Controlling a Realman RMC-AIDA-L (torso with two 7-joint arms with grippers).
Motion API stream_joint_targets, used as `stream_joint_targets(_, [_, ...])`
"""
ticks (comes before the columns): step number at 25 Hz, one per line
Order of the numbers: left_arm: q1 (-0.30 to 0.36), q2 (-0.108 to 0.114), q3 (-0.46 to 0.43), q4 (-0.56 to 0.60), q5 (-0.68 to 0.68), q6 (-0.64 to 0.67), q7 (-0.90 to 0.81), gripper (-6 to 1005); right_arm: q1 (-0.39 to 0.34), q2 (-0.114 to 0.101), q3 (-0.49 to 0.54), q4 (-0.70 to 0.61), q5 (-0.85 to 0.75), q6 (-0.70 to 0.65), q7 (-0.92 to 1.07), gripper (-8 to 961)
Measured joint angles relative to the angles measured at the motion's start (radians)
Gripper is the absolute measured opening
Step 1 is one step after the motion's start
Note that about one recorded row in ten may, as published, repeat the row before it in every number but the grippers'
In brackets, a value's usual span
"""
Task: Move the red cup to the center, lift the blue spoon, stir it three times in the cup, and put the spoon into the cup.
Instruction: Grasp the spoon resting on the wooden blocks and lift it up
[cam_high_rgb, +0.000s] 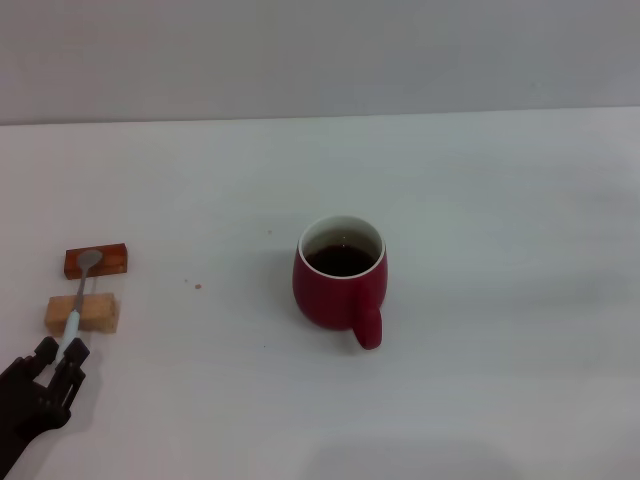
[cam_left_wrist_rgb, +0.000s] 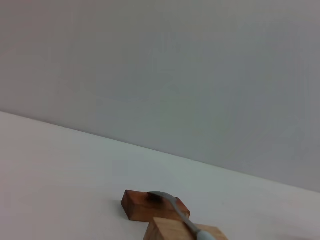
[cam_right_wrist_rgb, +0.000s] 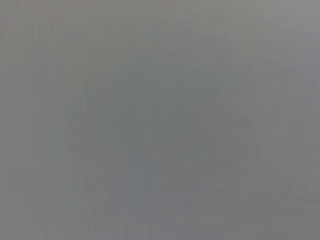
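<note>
blue spoon (cam_high_rgb: 80, 296) is bridged across two wooden blocks (cam_high_rgb: 96, 260), handle end flanked by the left claw (cam_high_rgb: 62, 362), closure not discernible; red cup (cam_high_rgb: 339, 282) is centred on tabletop (cam_high_rgb: 480, 250). a shallow grip could tip the spoon off.

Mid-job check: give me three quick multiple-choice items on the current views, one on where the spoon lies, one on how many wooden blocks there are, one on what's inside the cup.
1. Where does the blue spoon lie?
A. inside the cup
B. across the wooden blocks
C. flat on the table

2. How many wooden blocks are there?
A. one
B. two
C. three

3. What does the red cup hold?
A. nothing
B. dark liquid
C. the spoon

Answers:
1 B: its metal bowl sits on the dark block, its handle crosses the pale block, and the left hand is at the handle's end.
2 B: only those two show in the head view.
3 B: a dark surface fills the white inside.
</note>
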Motion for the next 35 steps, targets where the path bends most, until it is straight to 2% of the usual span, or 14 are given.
stream_joint_targets(8, [-0.005, 0.0, -0.002, 0.0, -0.001, -0.011, 0.0, 377, -0.002, 0.0, 0.0, -0.003, 0.0, 0.0, 0.002, 442])
stream_joint_targets(16, [-0.009, 0.0, -0.021, 0.001, -0.001, -0.013, 0.01, 133, 0.007, -0.004, 0.0, -0.002, 0.0, -0.001, -0.001, 441])
stream_joint_targets(35, [-0.042, 0.002, -0.026, 0.026, 0.005, -0.029, -0.002, 133, 0.001, -0.007, 0.0, 0.007, 0.0, 0.0, 0.002, 443])
